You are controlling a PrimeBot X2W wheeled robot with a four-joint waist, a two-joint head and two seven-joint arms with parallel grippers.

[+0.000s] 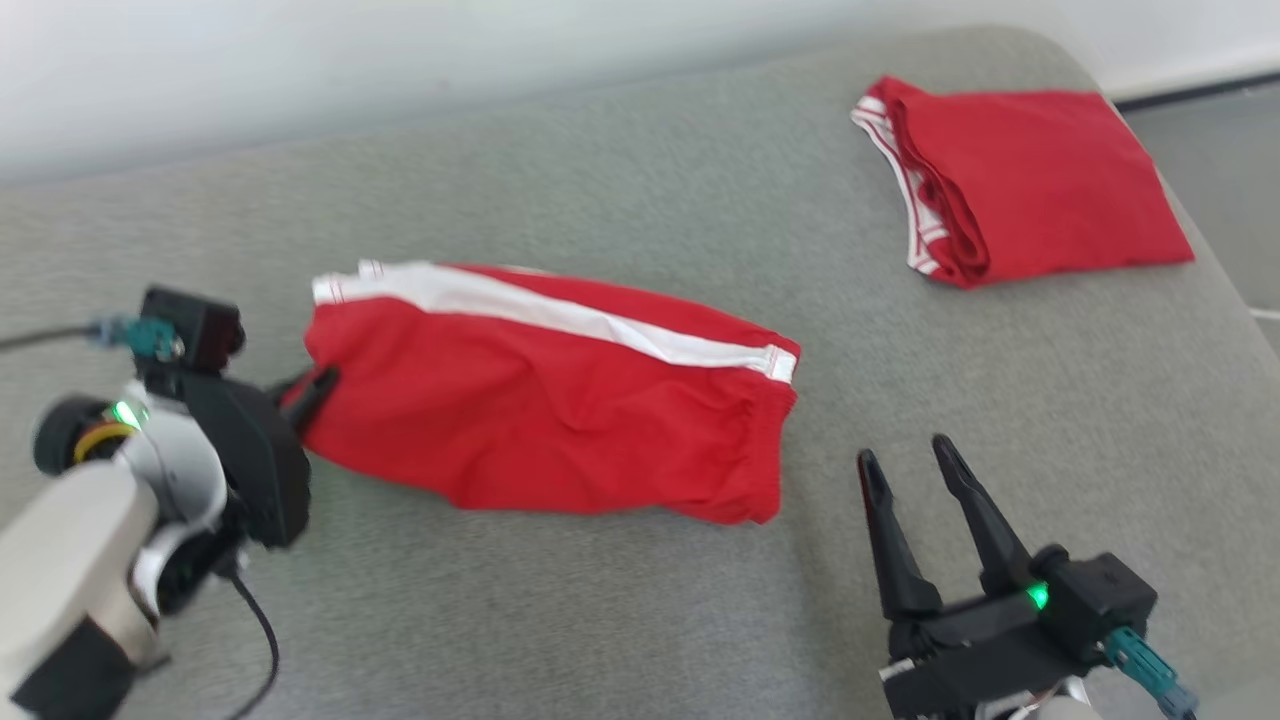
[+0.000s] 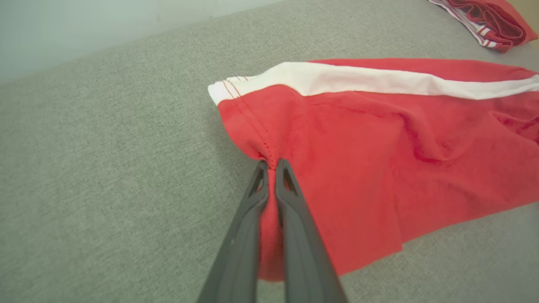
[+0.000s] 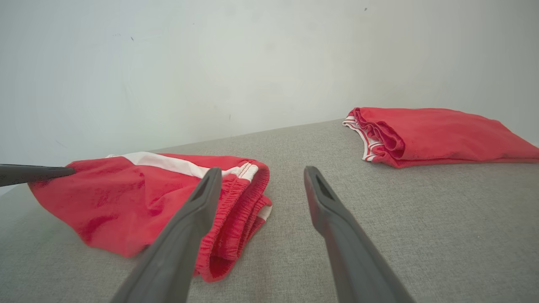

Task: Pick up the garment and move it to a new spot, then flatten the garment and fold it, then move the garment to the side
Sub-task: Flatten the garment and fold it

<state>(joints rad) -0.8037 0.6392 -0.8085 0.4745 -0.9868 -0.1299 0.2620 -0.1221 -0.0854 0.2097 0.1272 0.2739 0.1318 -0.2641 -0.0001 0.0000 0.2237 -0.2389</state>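
- You have two red pieces of clothing here. The one you are working is the garment [image 1: 540,400], a pair of red shorts spread out near the middle of the grey cushion [image 1: 600,620].
- One white stripe [image 1: 560,315] runs along the garment's far edge from end to end. The gathered waistband [image 3: 236,202] is at the end toward the robot's right, and the stitched hem is at the end toward its left.
- Your left gripper [image 2: 271,164] is clenched on that hem. Its two dark fingers are pressed together with a tuck of red cloth pinched between the tips, and the fabric puckers in toward them.
- The pinched edge is off the cushion. The waistband end of the garment lies on it.
- Your right gripper [image 1: 903,452] is released, with its two fingers spread apart and nothing between them. It sits just beside the garment's near right corner, and in the head view it is not touching the cloth.
- The folded garment [image 1: 1030,180], also red, lies at the cushion's far right corner, well apart from the garment. Its white-striped trim is on the edge facing the garment.
- One pale wall [image 3: 210,63] stands behind the cushion.
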